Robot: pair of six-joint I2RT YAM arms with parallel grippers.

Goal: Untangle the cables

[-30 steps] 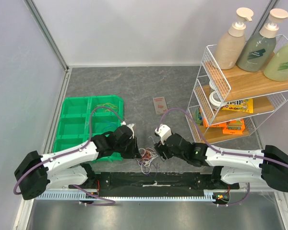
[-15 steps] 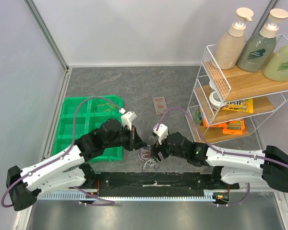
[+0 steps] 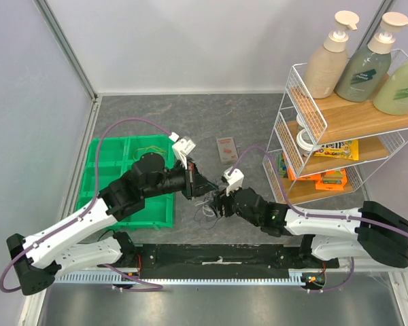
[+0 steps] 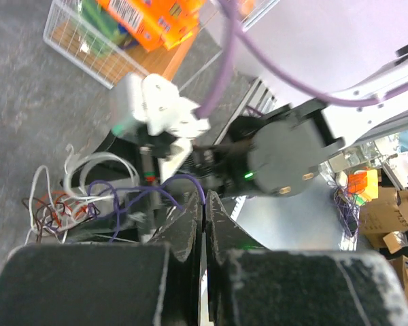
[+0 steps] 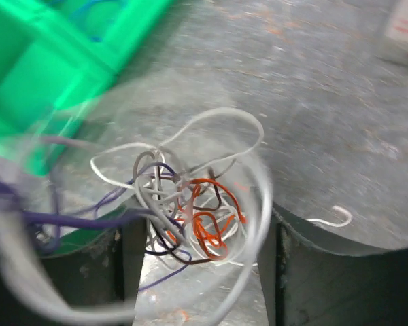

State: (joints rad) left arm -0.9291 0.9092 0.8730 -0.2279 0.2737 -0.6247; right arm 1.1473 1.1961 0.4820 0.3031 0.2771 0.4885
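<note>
Grey mottled surface (image 3: 149,112) boxed in by pale walls: that's my workspace. Closest to me, about midway along the near edge, the cables (image 3: 207,212) lie in a loose tangle of white, orange, purple and dark strands knotted together. My right hand (image 3: 218,204) is down at that tangle with its fingers (image 5: 132,268) spread wide. On its wrist view the knot sits between them, and I can't see either finger pressing on it. My left hand (image 3: 202,185) is just beyond the knot, fingers pressed fully together. Its wrist view shows a purple cable (image 4: 164,185) running from the tangle into the closed tips, so it has that one strand pinched.

Further out, against the left edge, the green tray (image 3: 94,173) is split into compartments. A yellow cable (image 3: 148,149) curls in the far right compartment. The right wrist view catches a smear of blue in one compartment, too blurred for me to name. My left arm hides part of the near compartments.

Beyond both hands, a small pale card (image 3: 226,148) lies flat on the surface.

At the right edge stands a white wire rack (image 3: 353,112) with three wooden shelves. The bottom one holds orange packets (image 3: 330,180). The middle one holds a white roll (image 3: 304,140) and a yellow packet (image 3: 334,149). The top one carries three pump bottles: beige (image 3: 326,61), dark green (image 3: 364,64) and light green (image 3: 401,85).
</note>
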